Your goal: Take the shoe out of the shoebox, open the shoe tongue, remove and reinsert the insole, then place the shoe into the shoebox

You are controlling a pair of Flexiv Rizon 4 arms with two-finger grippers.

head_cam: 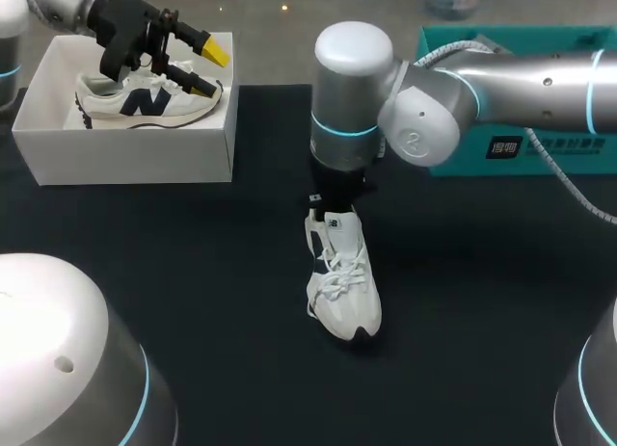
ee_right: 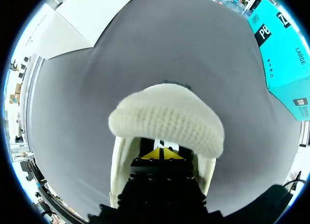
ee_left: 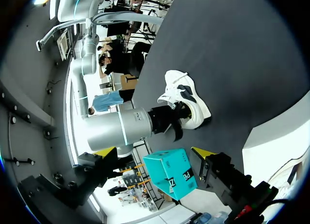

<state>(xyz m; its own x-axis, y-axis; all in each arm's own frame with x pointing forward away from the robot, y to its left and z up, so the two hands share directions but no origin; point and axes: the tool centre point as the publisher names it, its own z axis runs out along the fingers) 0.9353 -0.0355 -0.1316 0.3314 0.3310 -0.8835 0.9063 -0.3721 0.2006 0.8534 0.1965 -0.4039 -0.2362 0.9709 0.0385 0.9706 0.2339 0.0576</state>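
White shoe (head_cam: pixel 344 292), black table (head_cam: pixel 482 301), teal box (head_cam: pixel 578 149)

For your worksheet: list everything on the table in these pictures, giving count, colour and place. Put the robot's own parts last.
shoebox: one, white, far left of the table
boxed shoe: one, white with a navy mark, inside the shoebox
loose shoe: one, white, mid-table
teal box: one, teal, far right
table: one, black
left gripper: one, yellow-tipped, open, above the shoebox
right gripper: one, yellow-tipped, in the loose shoe's opening
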